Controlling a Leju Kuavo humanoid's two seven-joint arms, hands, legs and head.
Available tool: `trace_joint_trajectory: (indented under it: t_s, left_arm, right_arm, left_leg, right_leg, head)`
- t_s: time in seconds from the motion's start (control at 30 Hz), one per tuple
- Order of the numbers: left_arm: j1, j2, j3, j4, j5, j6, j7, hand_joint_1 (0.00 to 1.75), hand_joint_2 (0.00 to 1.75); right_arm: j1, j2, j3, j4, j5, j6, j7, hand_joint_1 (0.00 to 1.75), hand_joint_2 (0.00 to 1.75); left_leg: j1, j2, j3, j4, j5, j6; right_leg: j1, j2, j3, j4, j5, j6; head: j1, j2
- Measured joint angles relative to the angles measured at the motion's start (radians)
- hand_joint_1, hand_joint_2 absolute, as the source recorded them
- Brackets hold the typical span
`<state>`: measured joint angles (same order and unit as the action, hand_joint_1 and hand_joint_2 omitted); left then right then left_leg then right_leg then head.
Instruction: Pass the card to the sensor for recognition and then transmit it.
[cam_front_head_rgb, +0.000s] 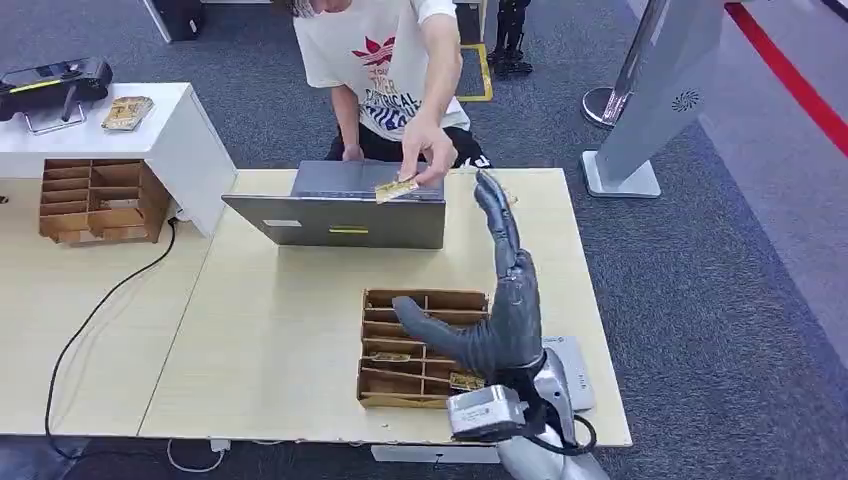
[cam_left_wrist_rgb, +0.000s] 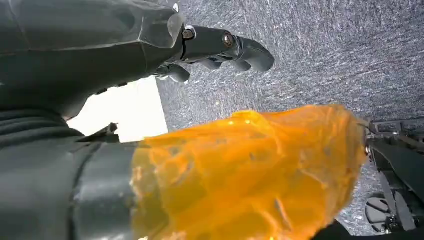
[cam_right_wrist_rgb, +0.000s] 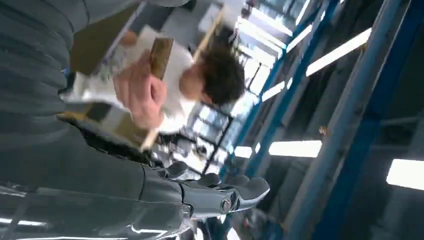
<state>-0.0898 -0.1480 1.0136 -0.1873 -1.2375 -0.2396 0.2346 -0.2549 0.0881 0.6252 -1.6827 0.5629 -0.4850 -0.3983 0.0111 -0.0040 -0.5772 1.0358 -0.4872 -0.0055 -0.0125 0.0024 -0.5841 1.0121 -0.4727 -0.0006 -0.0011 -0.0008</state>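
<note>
Card (cam_front_head_rgb: 396, 188) sits pinched in person's hand (cam_front_head_rgb: 424, 150) above grey laptop (cam_front_head_rgb: 340, 210) at table's (cam_front_head_rgb: 260, 330) far edge. Right hand (cam_front_head_rgb: 495, 300) is raised w/ fingers straight & apart, thumb out, holding nothing, just right of card, not touching. Beneath it, wooden card rack (cam_front_head_rgb: 420, 345) w/ a few cards in slots. Left hand (cam_left_wrist_rgb: 220, 47) hangs over carpet, fingers loosely apart, nothing held.

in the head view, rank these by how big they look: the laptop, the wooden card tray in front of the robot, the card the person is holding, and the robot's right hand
1. Laptop.
2. Tray and right hand: about alike, and the hand is nearer the camera and covers part of the tray, so unranked.
3. Card, in the person's hand, smallest by far.
</note>
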Motion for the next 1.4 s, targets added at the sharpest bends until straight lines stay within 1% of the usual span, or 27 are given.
trace_joint_trajectory:
  t_s: [0.03,0.07,0.1,0.13,0.17,0.2,0.23,0.3,0.4,0.47,0.53,0.6,0.77,0.9,1.3,1.4]
  left_arm:
    - [0.0,0.0,-0.002,0.0,0.004,0.001,0.0,0.0,0.0]
    - [-0.001,-0.008,0.003,0.0,0.043,0.025,-0.008,0.0,0.0]
    - [-0.001,-0.036,0.034,-0.001,0.134,0.084,-0.028,0.0,0.0]
    - [-0.002,-0.062,0.083,-0.003,0.253,0.138,-0.053,0.0,0.0]
    - [-0.003,-0.086,0.151,-0.003,0.386,0.168,-0.085,0.0,0.0]
    - [-0.001,-0.111,0.211,-0.003,0.476,0.182,-0.098,0.0,0.0]
    - [0.003,-0.131,0.254,-0.002,0.514,0.187,-0.106,0.0,0.0]
    - [0.008,-0.154,0.31,-0.002,0.489,0.186,-0.102,0.0,0.0]
    - [0.005,-0.156,0.354,-0.002,0.467,0.181,-0.095,0.0,0.0]
    - [0.002,-0.149,0.369,-0.003,0.465,0.148,-0.084,0.0,0.0]
    - [-0.002,-0.123,0.378,-0.003,0.465,0.1,-0.061,0.0,0.0]
    - [-0.006,-0.097,0.385,-0.003,0.462,0.073,-0.045,0.0,0.0]
    - [-0.014,-0.063,0.389,-0.003,0.458,0.065,-0.047,0.0,0.0]
    - [-0.016,-0.061,0.391,-0.003,0.452,0.067,-0.047,0.0,0.0]
    - [-0.018,-0.061,0.391,-0.003,0.447,0.072,-0.052,0.0,0.0]
    - [-0.018,-0.061,0.391,-0.003,0.447,0.072,-0.052,0.0,0.0]
  right_arm:
    - [-0.004,0.0,0.003,0.001,0.047,-0.033,0.005,0.0,1.75]
    - [-0.008,-0.001,0.005,0.002,0.1,-0.068,0.024,0.0,1.75]
    - [-0.006,-0.003,0.004,0.003,0.176,-0.121,0.051,0.0,1.75]
    - [0.0,-0.01,0.001,0.003,0.228,-0.161,0.065,0.0,1.75]
    - [0.007,-0.02,-0.006,0.002,0.269,-0.178,0.072,0.0,1.75]
    - [0.015,-0.034,-0.014,0.003,0.306,-0.181,0.075,0.0,1.75]
    - [0.024,-0.045,-0.026,0.003,0.342,-0.181,0.077,0.0,1.75]
    - [0.03,-0.059,-0.052,0.007,0.434,-0.182,0.09,0.0,1.75]
    - [0.028,-0.071,-0.09,0.024,0.566,-0.182,0.108,0.0,1.75]
    - [0.012,-0.077,-0.105,0.05,0.614,-0.182,0.104,0.0,1.75]
    - [-0.023,-0.084,-0.106,0.091,0.647,-0.182,0.104,0.0,1.75]
    - [-0.065,-0.09,-0.104,0.141,0.68,-0.182,0.127,0.0,1.75]
    - [-0.134,-0.113,-0.086,0.245,0.712,-0.183,0.172,0.0,1.75]
    - [-0.148,-0.122,-0.076,0.292,0.722,-0.183,0.19,0.0,1.75]
    - [-0.167,-0.125,-0.053,0.355,0.748,-0.183,0.216,0.0,1.75]
    - [-0.173,-0.126,-0.049,0.365,0.748,-0.183,0.219,0.05,1.75]
  left_leg:
    - [0.0,0.0,0.0,0.0,0.0,0.0]
    - [0.0,0.0,0.0,0.0,0.0,0.0]
    - [-0.001,0.0,0.0,0.0,0.0,0.0]
    - [-0.002,-0.001,0.0,0.0,0.0,0.0]
    - [-0.002,-0.001,0.001,0.0,0.0,0.0]
    - [-0.002,-0.001,0.0,0.0,0.0,0.0]
    - [-0.002,0.0,0.0,0.001,-0.001,0.001]
    - [-0.001,0.0,0.0,0.001,-0.001,0.002]
    - [-0.001,0.0,0.0,0.001,-0.002,0.003]
    - [0.0,0.0,0.0,0.001,-0.002,0.003]
    - [0.0,0.001,0.0,0.001,-0.001,0.002]
    - [0.001,0.0,0.0,0.001,0.0,0.001]
    - [0.001,0.0,0.0,0.001,0.0,0.0]
    - [0.0,0.0,0.0,0.001,0.0,0.0]
    - [0.0,0.0,0.0,0.001,0.0,0.001]
    - [0.0,0.0,0.0,0.001,0.0,0.001]
  right_leg:
    - [0.0,0.0,0.0,0.0,0.0,0.0]
    - [0.0,0.0,0.0,0.0,0.0,0.0]
    - [0.0,0.0,0.0,0.0,0.0,0.0]
    - [-0.001,-0.001,0.0,0.0,0.0,0.001]
    - [-0.001,-0.001,0.001,0.0,0.0,0.001]
    - [-0.001,-0.001,0.001,0.0,0.0,0.001]
    - [-0.001,0.0,0.001,-0.001,0.0,0.002]
    - [-0.001,0.0,0.001,-0.002,0.0,0.002]
    - [-0.001,-0.001,0.001,-0.003,0.0,0.002]
    - [0.0,0.0,0.001,-0.002,0.001,0.002]
    - [0.0,0.001,0.001,-0.002,0.001,0.002]
    - [0.001,0.001,0.001,-0.002,0.001,0.001]
    - [0.0,0.0,0.001,0.0,0.001,0.001]
    - [0.0,0.0,0.001,-0.001,0.001,0.001]
    - [0.0,0.0,0.001,-0.001,0.001,0.001]
    - [0.0,0.0,0.001,-0.001,0.001,0.001]
  head:
    - [0.0,0.0]
    - [0.0,0.0]
    - [0.0,0.0]
    - [-0.001,0.0]
    - [0.0,0.0]
    - [0.0,0.0]
    - [0.0,0.0]
    - [0.0,0.0]
    - [-0.001,0.0]
    - [0.0,0.0]
    - [0.0,0.0]
    - [0.0,0.0]
    - [0.0,0.0]
    - [0.0,0.0]
    - [0.0,0.0]
    - [0.0,0.0]
